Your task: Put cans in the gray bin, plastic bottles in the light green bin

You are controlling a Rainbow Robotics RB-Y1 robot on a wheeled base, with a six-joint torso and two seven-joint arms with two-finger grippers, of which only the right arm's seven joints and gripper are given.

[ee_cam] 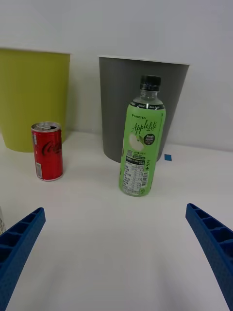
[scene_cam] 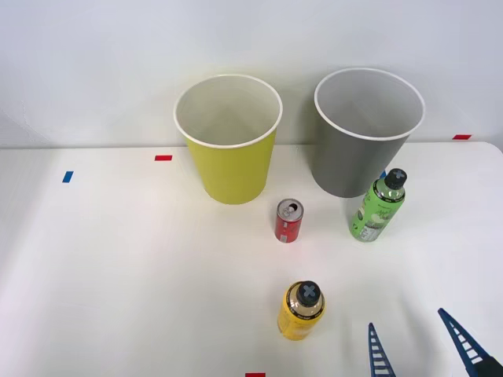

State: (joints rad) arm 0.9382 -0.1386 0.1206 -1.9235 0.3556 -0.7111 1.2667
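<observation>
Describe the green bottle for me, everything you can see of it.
The green bottle is bright green plastic by its look, with a dark gray cap screwed on and a green label reading "Apple Lite" with an apple picture and small print below. It stands upright on the white table, just in front of the gray bin, apart from the red can. Nothing grips it; the right gripper is open, facing it.

My ribbed blue plastic fingers [ee_cam: 19, 243] looked matt. The green bottle [ee_cam: 141, 146] was glossy plastic with a paper-like label, the red can [ee_cam: 47, 151] shiny metal, the table [scene_cam: 118, 259] smooth matt white.
</observation>
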